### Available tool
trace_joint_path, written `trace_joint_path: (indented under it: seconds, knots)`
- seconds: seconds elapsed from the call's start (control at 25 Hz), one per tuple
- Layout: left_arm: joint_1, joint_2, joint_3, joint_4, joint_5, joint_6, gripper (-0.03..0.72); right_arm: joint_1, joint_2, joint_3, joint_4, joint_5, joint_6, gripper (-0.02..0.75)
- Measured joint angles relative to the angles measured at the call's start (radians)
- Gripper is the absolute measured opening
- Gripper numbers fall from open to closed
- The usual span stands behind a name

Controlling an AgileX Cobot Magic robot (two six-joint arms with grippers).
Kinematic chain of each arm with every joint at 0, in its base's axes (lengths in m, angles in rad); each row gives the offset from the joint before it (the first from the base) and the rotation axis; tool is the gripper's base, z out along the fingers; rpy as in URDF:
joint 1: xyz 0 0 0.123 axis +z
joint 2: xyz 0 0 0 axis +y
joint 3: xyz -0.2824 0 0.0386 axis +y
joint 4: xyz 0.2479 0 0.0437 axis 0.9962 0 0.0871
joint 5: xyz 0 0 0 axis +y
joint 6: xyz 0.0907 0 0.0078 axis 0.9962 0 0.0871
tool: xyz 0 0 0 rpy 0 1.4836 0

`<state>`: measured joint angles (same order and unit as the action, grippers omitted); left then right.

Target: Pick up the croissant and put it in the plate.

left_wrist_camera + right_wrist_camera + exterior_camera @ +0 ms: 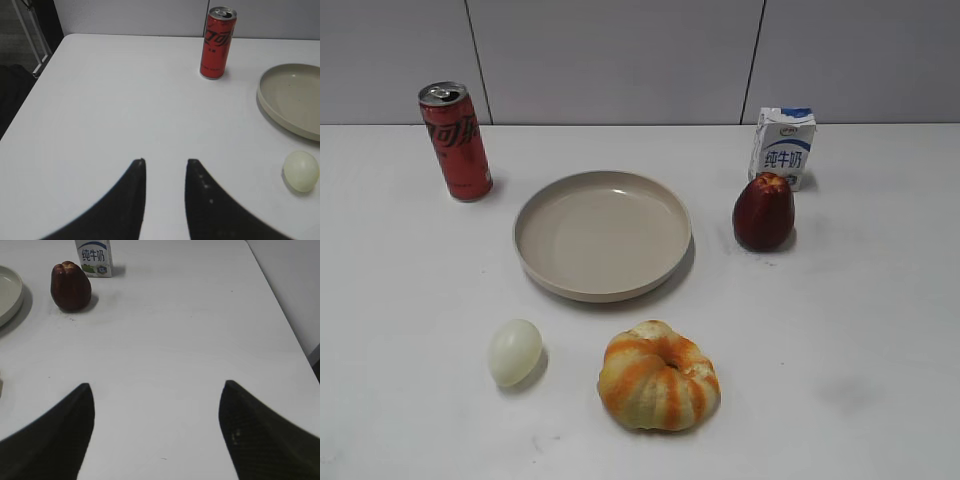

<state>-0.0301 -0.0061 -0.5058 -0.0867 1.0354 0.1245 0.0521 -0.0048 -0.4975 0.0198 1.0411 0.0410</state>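
Exterior view: the croissant [660, 377] lies on the white table [860, 330] at the near edge, right of the pale egg [514, 351] and just near of the plate [603, 234], apart from it. A red can [455, 141] stands far left; a dark red apple [764, 211] sits right of the plate with a milk carton [783, 146] behind it. No arm shows here.

Left wrist view: the left gripper [165, 161] hangs over bare table, its 2 jaws a narrow gap apart, holding nothing. The can [217, 43], plate [292, 100] and egg [301, 171] lie far right.

Right wrist view: the right gripper [157, 385] is spread wide and empty above bare table. The apple [70, 286] and carton [93, 257] stand far left, beside the plate's rim [9, 295].
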Motion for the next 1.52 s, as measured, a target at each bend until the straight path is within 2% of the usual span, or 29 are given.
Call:
trace_joint_path:
  seconds: [0.72,0.8,0.92,1.08,1.2,1.36,1.52]
  knots:
    - [0.0,0.0,0.0,0.0,0.0,0.0,0.199,0.0,0.005,-0.006,0.001,-0.008,0.019,0.585]
    - [0.0,0.0,0.0,0.0,0.0,0.0,0.199,0.0,0.03,-0.02,0.001,-0.073,0.027,0.585]
    - [0.0,0.0,0.0,0.0,0.0,0.0,0.199,0.0,0.094,-0.026,0.004,-0.256,0.031,0.603]
    - [0.0,0.0,0.0,0.0,0.0,0.0,0.199,0.0,0.265,-0.026,0.013,-0.415,0.011,0.633]
    - [0.0,0.0,0.0,0.0,0.0,0.0,0.199,-0.001,0.45,-0.035,0.087,-0.443,-0.052,0.638]
    - [0.0,0.0,0.0,0.0,0.0,0.0,0.199,0.016,0.721,-0.08,0.285,-0.434,-0.202,0.638]
    - [0.0,0.0,0.0,0.0,0.0,0.0,0.199,0.102,0.981,-0.162,0.365,-0.354,-0.271,0.634]
